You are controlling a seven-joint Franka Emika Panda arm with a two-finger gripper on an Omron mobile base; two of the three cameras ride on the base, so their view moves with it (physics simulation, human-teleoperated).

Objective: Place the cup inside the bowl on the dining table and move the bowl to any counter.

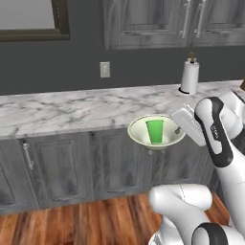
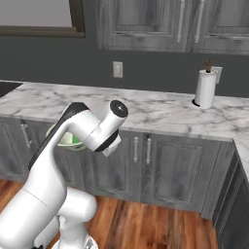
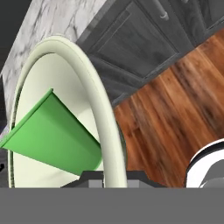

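The pale cream bowl [image 1: 137, 131] hangs in the air just in front of the counter [image 1: 72, 107], at about the height of the worktop's edge. The green cup [image 1: 154, 131] stands inside it. My gripper [image 1: 179, 129] is shut on the bowl's right rim. In the hand view the bowl's rim [image 3: 94, 87] runs between my gripper's [image 3: 109, 177] fingertips, with the cup [image 3: 52, 131] beside them inside the bowl. In the right base view my arm hides most of the bowl [image 2: 68, 141]. The dining table is out of view.
A paper towel roll [image 1: 190, 76] stands at the right end of the counter [image 2: 160, 109], near the wall. Dark grey cabinet doors [image 1: 62, 167] run below the worktop, over a wooden floor [image 1: 95, 220]. Wall cabinets [image 1: 143, 21] hang above.
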